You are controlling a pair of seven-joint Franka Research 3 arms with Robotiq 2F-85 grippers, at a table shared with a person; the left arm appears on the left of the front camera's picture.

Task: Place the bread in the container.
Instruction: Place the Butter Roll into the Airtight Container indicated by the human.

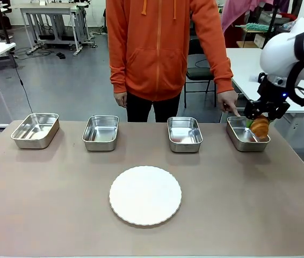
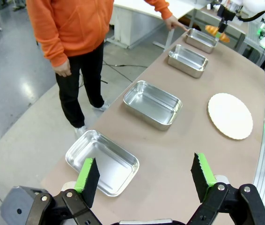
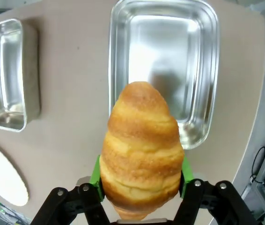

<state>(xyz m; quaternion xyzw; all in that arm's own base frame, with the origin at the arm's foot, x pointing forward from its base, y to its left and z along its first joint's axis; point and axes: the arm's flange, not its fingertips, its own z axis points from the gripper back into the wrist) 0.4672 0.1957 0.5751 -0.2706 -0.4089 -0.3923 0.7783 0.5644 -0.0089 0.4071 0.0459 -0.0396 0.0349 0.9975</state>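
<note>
A golden-brown, ridged bread [image 3: 142, 150] is clamped between the green pads of my right gripper [image 3: 141, 180], which is shut on it. In the front view the bread [image 1: 260, 127] hangs just above the far-right container [image 1: 240, 137], a shiny steel pan, with the right gripper [image 1: 259, 119] over the pan's right end. The same container [image 3: 165, 56] lies straight ahead of the bread in the right wrist view. A person's finger [image 1: 233, 112] points at that pan's back rim. My left gripper [image 2: 144, 176] is open, hovering over the table's left end.
Three more steel pans [image 1: 35, 129] [image 1: 101, 131] [image 1: 184, 134] line the far side of the brown table. A round white scalloped plate [image 1: 145, 194] sits at the centre front. The person in an orange hoodie [image 1: 163, 48] stands behind the far edge.
</note>
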